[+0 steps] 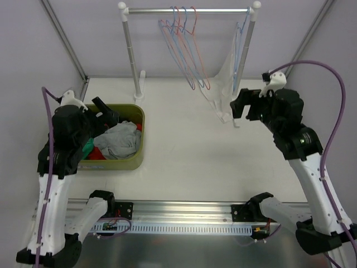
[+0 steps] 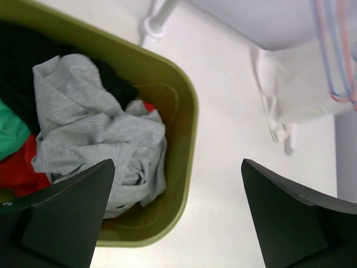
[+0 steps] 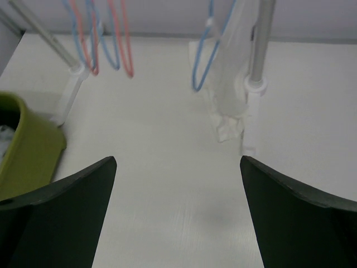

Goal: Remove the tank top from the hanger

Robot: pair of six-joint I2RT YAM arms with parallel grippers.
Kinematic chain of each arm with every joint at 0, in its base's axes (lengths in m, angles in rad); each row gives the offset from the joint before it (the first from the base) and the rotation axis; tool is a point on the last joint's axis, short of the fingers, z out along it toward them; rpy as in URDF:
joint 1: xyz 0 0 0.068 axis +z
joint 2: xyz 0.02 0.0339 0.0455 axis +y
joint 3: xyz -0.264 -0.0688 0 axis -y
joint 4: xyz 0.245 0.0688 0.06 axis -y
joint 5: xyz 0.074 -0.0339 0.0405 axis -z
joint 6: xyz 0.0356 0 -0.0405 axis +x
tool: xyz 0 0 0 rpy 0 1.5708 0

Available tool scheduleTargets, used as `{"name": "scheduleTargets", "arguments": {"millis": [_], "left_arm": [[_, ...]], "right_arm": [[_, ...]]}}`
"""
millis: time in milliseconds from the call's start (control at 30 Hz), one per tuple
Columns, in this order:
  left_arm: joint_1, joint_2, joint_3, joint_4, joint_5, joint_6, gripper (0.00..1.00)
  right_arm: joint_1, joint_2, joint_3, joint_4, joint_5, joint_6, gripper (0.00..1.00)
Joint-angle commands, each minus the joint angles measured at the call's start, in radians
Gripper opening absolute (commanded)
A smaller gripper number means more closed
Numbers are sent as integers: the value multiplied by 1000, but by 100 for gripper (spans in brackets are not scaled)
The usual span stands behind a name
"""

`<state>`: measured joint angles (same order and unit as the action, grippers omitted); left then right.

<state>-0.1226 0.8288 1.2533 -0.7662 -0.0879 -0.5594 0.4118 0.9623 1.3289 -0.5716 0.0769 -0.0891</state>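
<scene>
Right tool spread, raised, facing hung tank top.

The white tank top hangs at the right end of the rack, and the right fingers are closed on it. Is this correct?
Not entirely. The right fingers are open and apart from the white tank top, as the right wrist view shows. It does hang at the right end of the rack.
</scene>
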Motion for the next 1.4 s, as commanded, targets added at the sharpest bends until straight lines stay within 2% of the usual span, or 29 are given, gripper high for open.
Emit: {"name": "scheduleTargets", "arguments": {"millis": [0, 33, 67, 133, 233, 267, 400, 433, 467, 500, 533, 567, 700, 800, 1200, 1333, 1367], "left_arm": [[8, -107, 47, -41, 183, 151, 99], [8, -131, 46, -41, 250, 171, 99], [8, -155, 32, -38, 260, 200, 99], [8, -230, -1, -30, 235, 229, 99], [8, -295, -64, -28, 148, 286, 99], [8, -304, -92, -28, 155, 300, 99], [8, -327, -144, -22, 189, 293, 99], [8, -326, -152, -22, 188, 289, 99], [8, -324, -164, -19, 191, 288, 99], [8, -327, -170, -15, 200, 286, 98], [8, -327, -176, -12, 208, 286, 99], [8, -332, -187, -8, 211, 286, 99], [8, -344, -212, 5, 223, 282, 99], [6, -341, -238, 15, 234, 279, 99], [8, -272, -204, 25, 355, 277, 99], [8, -231, -157, 36, 444, 259, 99], [6, -206, -126, 44, 467, 254, 99]], "right_arm": [[-131, 159, 235, 6, 25, 0, 99], [-146, 252, 283, -16, 14, -1, 98], [-163, 300, 330, -19, 6, -11, 95], [-165, 396, 470, -28, 17, -47, 91], [-174, 585, 651, -34, 11, -63, 77], [-174, 672, 692, -33, 8, -67, 73], [-174, 852, 864, -33, 41, -90, 61], [-174, 880, 892, -30, 53, -93, 58], [-174, 903, 933, -24, 72, -101, 49], [-174, 939, 944, -14, 81, -106, 44], [-173, 950, 952, 1, 95, -107, 32], [-176, 958, 958, 4, 116, -107, 26], [-174, 949, 943, 18, 112, -84, 15], [-174, 926, 935, 24, 103, -75, 1], [-174, 751, 895, 35, -15, -54, 0], [-180, 647, 801, 26, -65, -35, 0], [-186, 618, 773, 24, -116, -32, 0]]}}
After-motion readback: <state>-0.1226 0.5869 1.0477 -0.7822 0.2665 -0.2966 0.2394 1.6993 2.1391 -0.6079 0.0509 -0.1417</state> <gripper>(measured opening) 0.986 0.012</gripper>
